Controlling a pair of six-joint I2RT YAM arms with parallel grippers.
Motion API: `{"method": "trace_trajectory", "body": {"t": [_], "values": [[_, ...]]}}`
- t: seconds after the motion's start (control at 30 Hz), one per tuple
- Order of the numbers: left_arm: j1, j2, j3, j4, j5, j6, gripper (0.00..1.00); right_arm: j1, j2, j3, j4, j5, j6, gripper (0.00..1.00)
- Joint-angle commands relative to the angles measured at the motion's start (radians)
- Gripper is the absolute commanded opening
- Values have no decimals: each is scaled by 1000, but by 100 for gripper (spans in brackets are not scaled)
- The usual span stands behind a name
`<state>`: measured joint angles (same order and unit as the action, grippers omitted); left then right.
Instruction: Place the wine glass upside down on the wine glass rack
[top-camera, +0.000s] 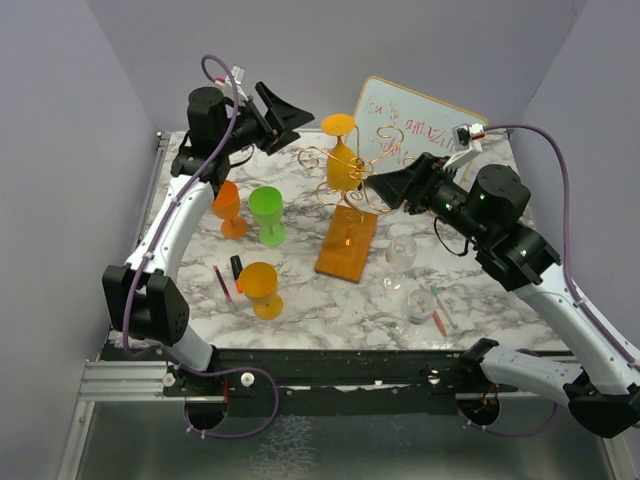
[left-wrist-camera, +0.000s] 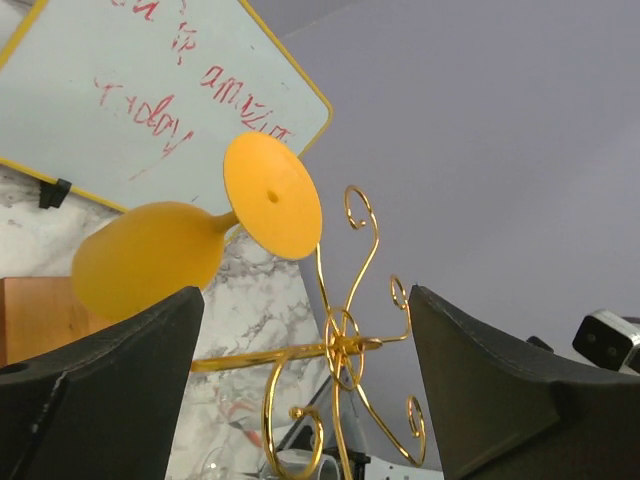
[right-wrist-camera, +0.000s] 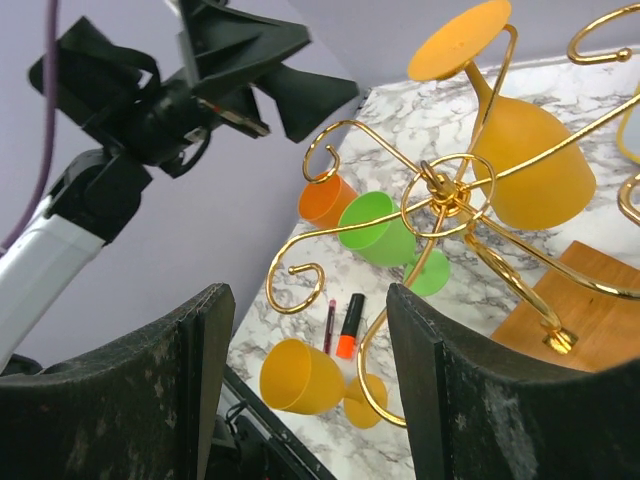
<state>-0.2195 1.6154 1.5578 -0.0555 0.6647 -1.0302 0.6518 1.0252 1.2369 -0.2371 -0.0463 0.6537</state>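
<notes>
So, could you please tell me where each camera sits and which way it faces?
Top external: above and behind the arms, looking down on the table; the left arm and right arm both show.
Left wrist: on the left arm, looking across at the rack and whiteboard; its open jaws frame the bottom.
Right wrist: on the right arm, looking through the rack at the left arm and green glass; open jaws below.
Shared: all three see the rack holding the upside-down yellow glass.
</notes>
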Motion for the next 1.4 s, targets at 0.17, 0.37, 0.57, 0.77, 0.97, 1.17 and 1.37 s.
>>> {"method": "trace_trajectory", "body": {"t": [0.17,0.37,0.57,0.77,0.97,1.17,1.37], "values": [[75,-243,-7,-342,-266,347,92,0,-109,126,-259,95,-167,68],[76,-483,-106,-450,-458,559,99,-1,-156,181,-475,268,-214,69],[75,-662,-219,-485,-452,636,99,0,-155,154,-634,451,-168,69],[76,-750,-320,-488,-458,663,99,-1,-148,35,-716,610,-66,67],[75,-776,-409,-434,-525,659,99,-1,-104,-134,-628,530,54,65],[75,-790,-492,-332,-535,627,99,-1,-21,-247,-475,488,178,57],[74,-792,-543,-285,-554,611,99,-1,59,-260,-473,541,224,45]]}}
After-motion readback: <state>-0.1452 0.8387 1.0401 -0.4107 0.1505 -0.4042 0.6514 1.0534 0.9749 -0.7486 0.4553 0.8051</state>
